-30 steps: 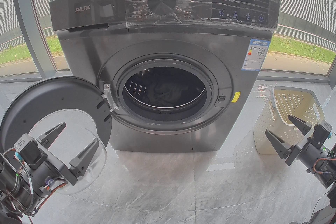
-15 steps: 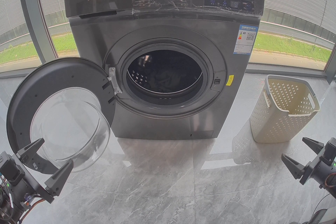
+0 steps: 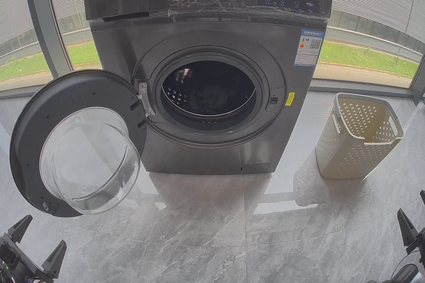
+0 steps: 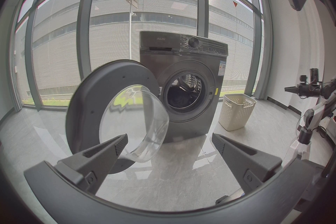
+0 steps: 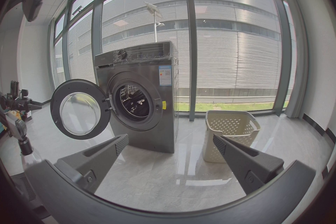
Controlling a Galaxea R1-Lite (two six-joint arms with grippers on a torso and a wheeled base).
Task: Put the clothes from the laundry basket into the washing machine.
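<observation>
The washing machine (image 3: 208, 76) has its door (image 3: 66, 98) open, dark clothes (image 3: 212, 96) inside. The laundry basket (image 3: 358, 142) stands near it. The left gripper (image 4: 168, 136) and the right gripper (image 5: 169, 137) are both released.

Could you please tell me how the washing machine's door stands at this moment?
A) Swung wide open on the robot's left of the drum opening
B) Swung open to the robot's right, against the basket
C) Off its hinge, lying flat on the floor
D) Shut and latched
A: the door hangs from its hinge, swung out on the left of the drum opening, while the laundry basket stands apart on the right.
</observation>
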